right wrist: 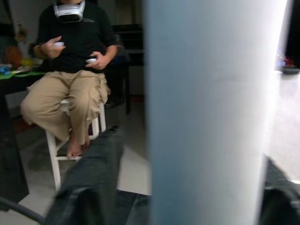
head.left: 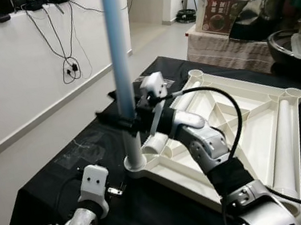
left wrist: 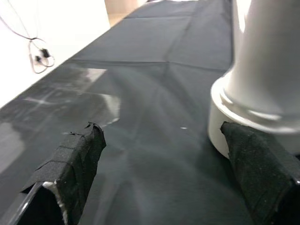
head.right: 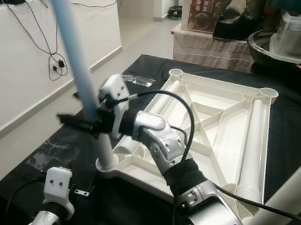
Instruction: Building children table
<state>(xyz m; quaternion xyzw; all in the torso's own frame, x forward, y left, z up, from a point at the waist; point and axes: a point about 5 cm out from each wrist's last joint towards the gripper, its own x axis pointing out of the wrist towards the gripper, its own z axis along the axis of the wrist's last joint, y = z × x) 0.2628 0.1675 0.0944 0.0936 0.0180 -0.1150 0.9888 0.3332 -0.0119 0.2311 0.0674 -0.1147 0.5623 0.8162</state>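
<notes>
The pale blue leg (head.left: 120, 65) stands upright at centre frame, its foot in the near corner socket of the upturned white tabletop (head.left: 246, 131). It looks light, stiff and smooth, so a mid-height grip suits. The right hand (head.left: 126, 121) is open around it there. Lower left, the left hand (left wrist: 164, 164) spreads wide over the black worktop (head.left: 88, 152) beside the socket.

Right tool (head.left: 118, 119) motion-blurred around leg (head.left: 120, 65)
</notes>
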